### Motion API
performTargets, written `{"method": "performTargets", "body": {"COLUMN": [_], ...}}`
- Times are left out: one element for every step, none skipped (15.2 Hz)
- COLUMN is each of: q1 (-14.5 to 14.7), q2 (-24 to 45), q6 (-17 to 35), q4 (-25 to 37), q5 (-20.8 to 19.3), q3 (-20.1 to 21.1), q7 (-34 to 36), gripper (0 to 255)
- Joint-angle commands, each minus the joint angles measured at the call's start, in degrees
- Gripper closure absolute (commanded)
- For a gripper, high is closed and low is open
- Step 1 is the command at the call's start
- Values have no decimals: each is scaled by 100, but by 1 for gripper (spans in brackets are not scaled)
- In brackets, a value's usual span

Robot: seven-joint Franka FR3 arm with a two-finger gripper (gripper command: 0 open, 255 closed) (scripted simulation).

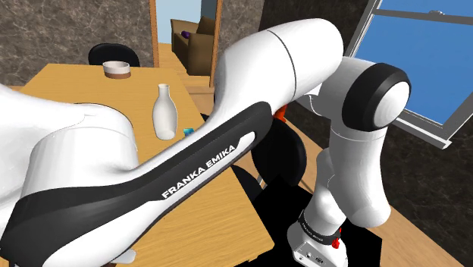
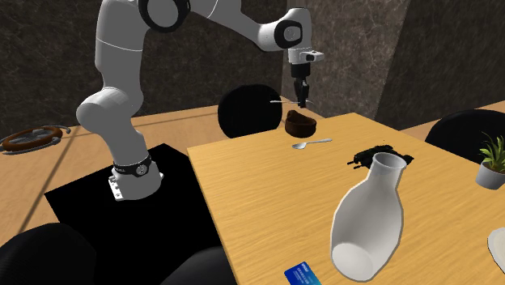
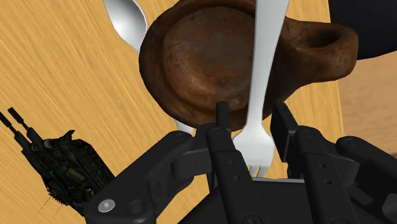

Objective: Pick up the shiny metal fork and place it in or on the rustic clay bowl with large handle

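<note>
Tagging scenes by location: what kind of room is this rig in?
Likely a home dining area: a wooden table with black chairs around it, a spoon, a handled brown bowl and a white vase on it, plus a window and a doorway onto an armchair.

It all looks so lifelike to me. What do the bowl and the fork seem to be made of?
The bowl looks like unglazed clay: matte, mottled brown, rough and uneven. The fork looks like smooth metal with a pale silvery sheen, though white plastic could look similar.
</note>
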Motion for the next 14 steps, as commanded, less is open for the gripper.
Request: {"method": "performTargets", "body": {"q1": [-2,1,1,1,1,1,1,1,1,1,1,1,1,1], "q2": [31,77,77,77,77,77,77,77,77,77,77,77,77,77], "q6": [136,257,257,257,257,257,257,257,257,257,257,257,257,257], "q4": [-106,-186,-186,-186,-186,-186,-186,-186,-186,-186,-186,-187,-187,-186], "q5": [-28,-61,-61,-61,-61,-61,-61,-61,-61,-61,-61,-61,-61,-61], "q3": [-12,-25,-25,-25,-25,-25,-25,-25,-25,-25,-25,-25,-25,-25], "q7": [32,66,66,66,66,66,66,66,66,66,66,66,66,66], "gripper": [255,255,255,255,255,255,255,255,255,255,0,0,0,0]}}
